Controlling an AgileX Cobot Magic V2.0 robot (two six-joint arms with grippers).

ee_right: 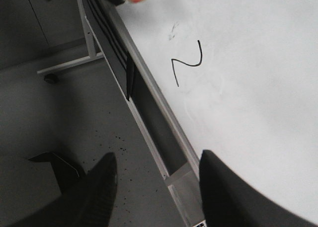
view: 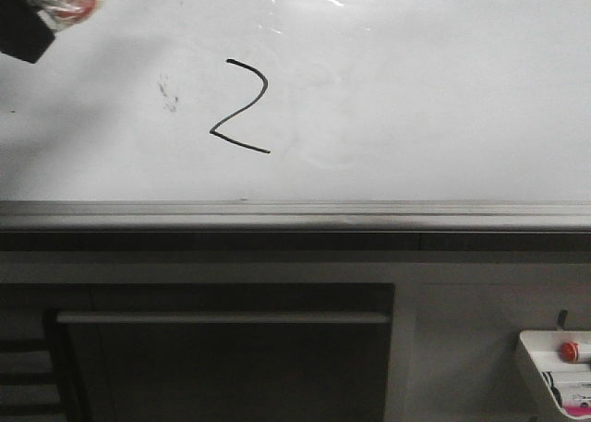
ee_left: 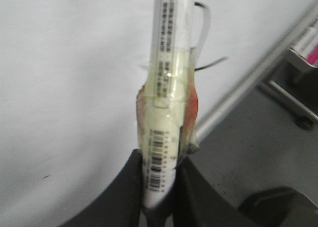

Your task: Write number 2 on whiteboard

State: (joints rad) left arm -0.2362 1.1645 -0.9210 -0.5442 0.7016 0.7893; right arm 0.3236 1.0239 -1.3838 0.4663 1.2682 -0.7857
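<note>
A thin black number 2 (view: 242,108) is drawn on the glossy whiteboard (view: 416,99), left of its middle; it also shows in the right wrist view (ee_right: 188,63). My left gripper (ee_left: 160,162) is shut on a taped white marker (ee_left: 166,88) with a barcode label. In the front view its dark corner (view: 23,30) and a bit of the marker show at the board's top left, away from the 2. My right gripper (ee_right: 156,162) is open and empty, hanging over the board's lower rail and the floor.
A small dark smudge (view: 168,91) lies left of the 2. A grey metal rail (view: 295,214) runs along the board's lower edge. A white tray (view: 554,371) with a red-capped item sits at lower right. The board's stand has a caster (ee_right: 49,78).
</note>
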